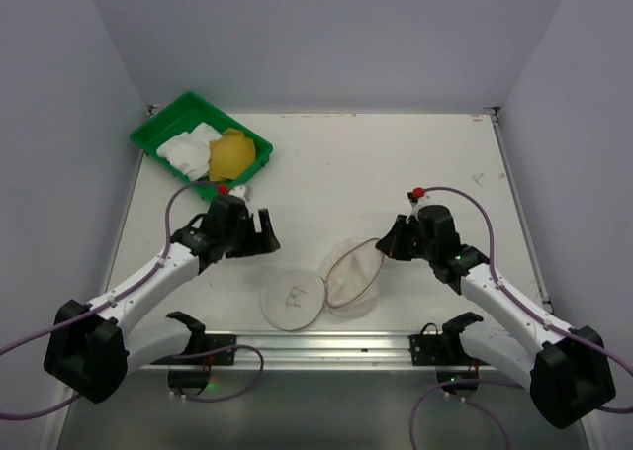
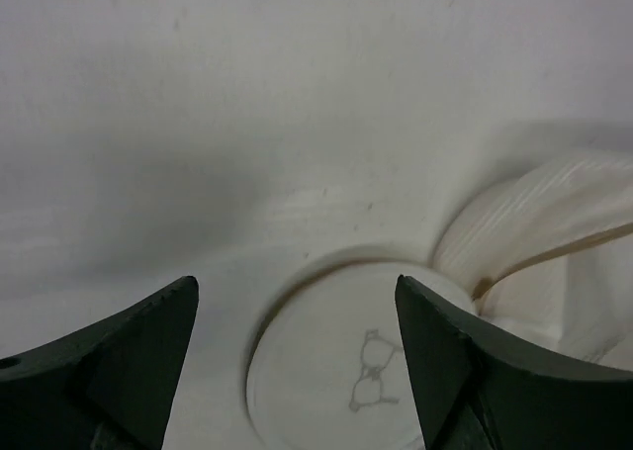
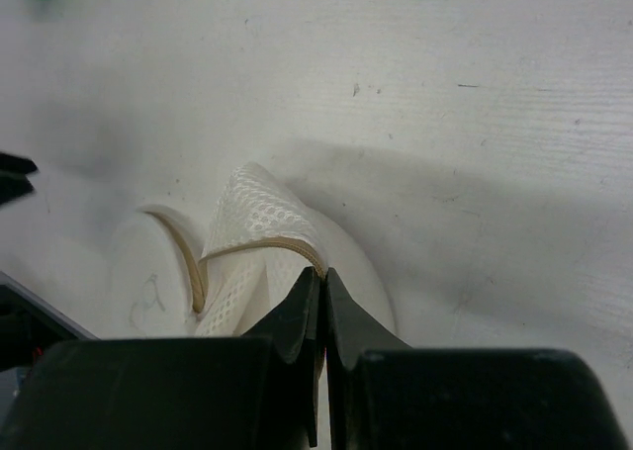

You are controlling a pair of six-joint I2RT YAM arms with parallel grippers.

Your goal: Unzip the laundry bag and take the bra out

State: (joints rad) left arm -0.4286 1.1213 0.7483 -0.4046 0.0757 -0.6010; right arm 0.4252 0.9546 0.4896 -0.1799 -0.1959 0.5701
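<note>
The cream-white mesh laundry bag (image 1: 353,275) lies open near the table's front, its tan zip rim gaping. Its round lid (image 1: 292,298), with the small bra drawing, lies flat to the left, still joined to the bag. My right gripper (image 1: 387,244) is shut on the bag's zip rim (image 3: 287,240) and lifts a fold of mesh (image 3: 255,213). My left gripper (image 1: 261,230) is open and empty, hovering behind the lid (image 2: 336,371) and left of the mesh body (image 2: 554,223). A yellow cup-shaped cloth (image 1: 232,155) lies in the green tray; I cannot tell whether it is the bra.
The green tray (image 1: 163,124) stands at the back left corner and holds white cloths (image 1: 188,151) beside the yellow one. A metal rail (image 1: 316,346) runs along the near edge between the arm bases. Grey walls enclose the table.
</note>
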